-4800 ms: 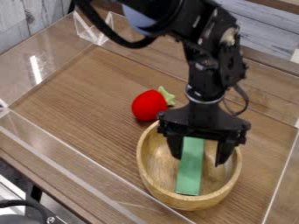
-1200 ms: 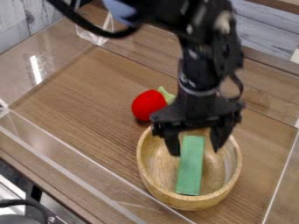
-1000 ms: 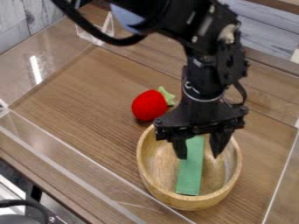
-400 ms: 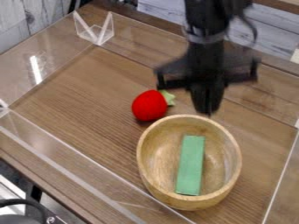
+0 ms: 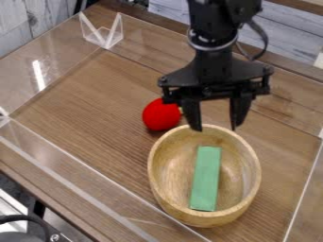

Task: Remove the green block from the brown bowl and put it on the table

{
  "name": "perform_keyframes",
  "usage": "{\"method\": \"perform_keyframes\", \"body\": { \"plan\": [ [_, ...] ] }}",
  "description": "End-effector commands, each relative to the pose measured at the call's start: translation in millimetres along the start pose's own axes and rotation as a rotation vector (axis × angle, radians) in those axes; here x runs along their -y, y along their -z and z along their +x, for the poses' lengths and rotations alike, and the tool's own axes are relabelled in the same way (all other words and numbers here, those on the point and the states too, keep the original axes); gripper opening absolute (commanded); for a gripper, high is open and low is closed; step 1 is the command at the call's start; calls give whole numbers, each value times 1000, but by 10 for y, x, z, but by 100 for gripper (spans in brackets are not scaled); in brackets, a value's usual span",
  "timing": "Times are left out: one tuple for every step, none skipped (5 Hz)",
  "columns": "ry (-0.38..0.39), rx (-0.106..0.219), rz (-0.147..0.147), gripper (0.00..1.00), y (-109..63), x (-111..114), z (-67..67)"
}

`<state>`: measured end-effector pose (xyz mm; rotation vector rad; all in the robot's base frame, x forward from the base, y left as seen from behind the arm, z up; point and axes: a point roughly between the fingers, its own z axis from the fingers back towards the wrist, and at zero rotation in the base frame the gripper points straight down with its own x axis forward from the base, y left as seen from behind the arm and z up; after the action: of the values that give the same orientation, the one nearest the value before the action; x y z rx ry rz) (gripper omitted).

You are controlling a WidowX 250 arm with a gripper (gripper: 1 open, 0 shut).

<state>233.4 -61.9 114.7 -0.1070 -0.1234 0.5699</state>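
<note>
The green block (image 5: 205, 178) lies flat inside the brown bowl (image 5: 163, 176), near the front right of the table (image 5: 89, 104). It runs lengthwise from the bowl's far side toward its near side. My gripper (image 5: 216, 121) hangs above the bowl's far rim, clear of the block. Its two black fingers (image 5: 195, 115) point down and stand wide apart, open with nothing between them.
A red strawberry-shaped toy (image 5: 159, 114) sits on the table just left of the gripper, touching the bowl's far-left rim. Clear acrylic walls (image 5: 51, 57) ring the tabletop. A clear bracket (image 5: 101, 31) stands at the far left corner.
The gripper has risen out of the bowl, where its fingers straddled the block, and has opened wide. The green block stays in the bowl.
</note>
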Motion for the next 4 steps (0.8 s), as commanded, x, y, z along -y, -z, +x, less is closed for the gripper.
{"method": "perform_keyframes", "body": {
  "plan": [
    [36, 21, -25, 100, -41, 20, -21],
    [10, 10, -5, 100, 18, 87, -112],
    [-20, -3, 18, 100, 99, 152, -207],
    [-31, -12, 42, 100, 204, 83, -207]
  ]
}}
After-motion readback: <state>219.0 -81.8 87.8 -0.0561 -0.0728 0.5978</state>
